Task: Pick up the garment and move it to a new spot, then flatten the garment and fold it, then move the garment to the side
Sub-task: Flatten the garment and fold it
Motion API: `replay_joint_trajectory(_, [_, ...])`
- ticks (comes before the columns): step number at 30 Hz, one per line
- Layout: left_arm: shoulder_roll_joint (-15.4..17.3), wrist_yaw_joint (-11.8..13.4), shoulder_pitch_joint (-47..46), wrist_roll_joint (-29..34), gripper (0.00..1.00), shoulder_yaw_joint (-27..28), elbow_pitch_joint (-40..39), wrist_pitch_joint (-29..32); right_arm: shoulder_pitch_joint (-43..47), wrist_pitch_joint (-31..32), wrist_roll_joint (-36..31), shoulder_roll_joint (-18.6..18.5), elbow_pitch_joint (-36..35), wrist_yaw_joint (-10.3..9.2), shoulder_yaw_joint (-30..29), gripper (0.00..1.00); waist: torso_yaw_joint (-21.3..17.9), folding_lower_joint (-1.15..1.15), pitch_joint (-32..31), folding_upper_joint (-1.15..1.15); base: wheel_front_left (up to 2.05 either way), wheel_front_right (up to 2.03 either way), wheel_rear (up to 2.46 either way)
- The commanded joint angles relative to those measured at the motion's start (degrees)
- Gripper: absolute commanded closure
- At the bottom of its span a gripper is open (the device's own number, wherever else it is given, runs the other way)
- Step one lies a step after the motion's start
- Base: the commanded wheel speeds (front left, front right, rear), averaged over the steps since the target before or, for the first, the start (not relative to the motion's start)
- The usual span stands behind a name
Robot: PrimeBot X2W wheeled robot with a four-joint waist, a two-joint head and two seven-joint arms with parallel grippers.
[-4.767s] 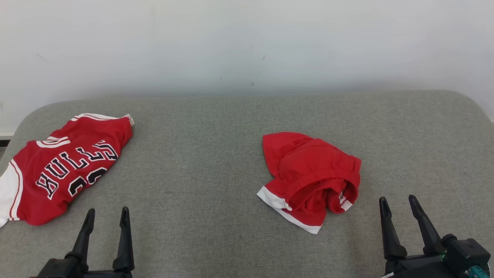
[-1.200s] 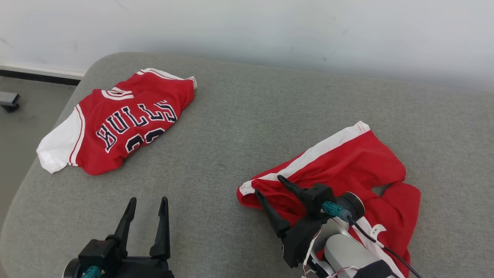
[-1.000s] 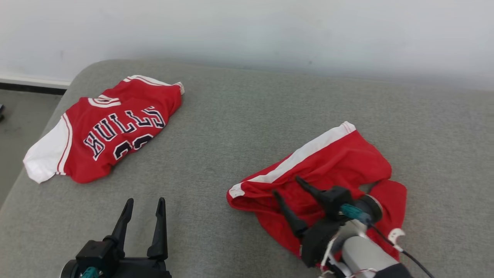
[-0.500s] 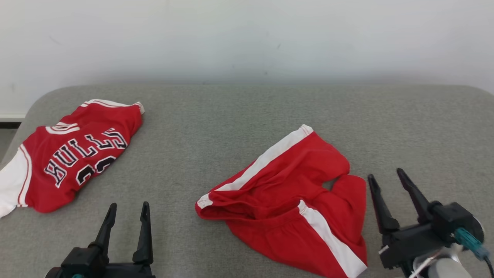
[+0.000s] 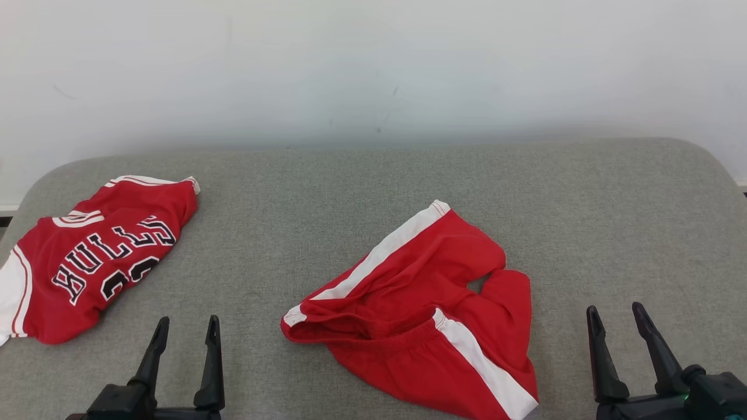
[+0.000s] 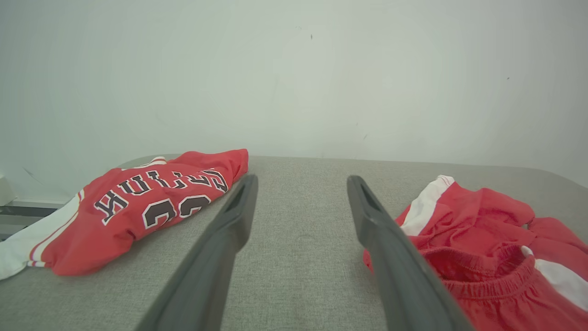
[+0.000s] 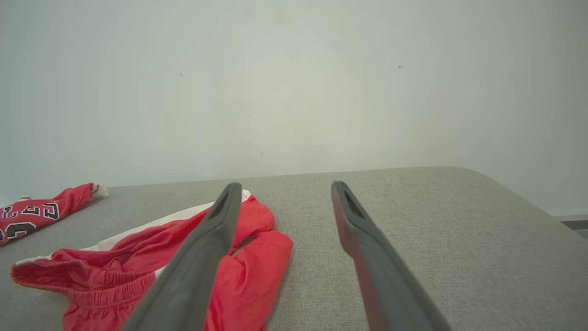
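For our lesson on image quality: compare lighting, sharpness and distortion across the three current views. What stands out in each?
Head view: soft, even light, faint shadows under the shorts and the jersey, lettering crisp. Left wrist view: the left gripper looms large, wide-angle stretched, slightly soft near the lens. Right wrist view: the wall is brightest mid-frame, dimmer toward the corners.

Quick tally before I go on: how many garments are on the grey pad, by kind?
Red jersey: 1
Red shorts: 1
Total: 2
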Motion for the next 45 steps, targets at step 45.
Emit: replay_joint_trajectory(45, [5.7,-2.3,-28.3,-15.7,0.0,-41.0,25.2,9.3,-4.6,0.0,1.4,1.4,1.7,-0.14,0.9,0.0,-15.3,0.01,8.6,0.0,0.0,0.0,0.0])
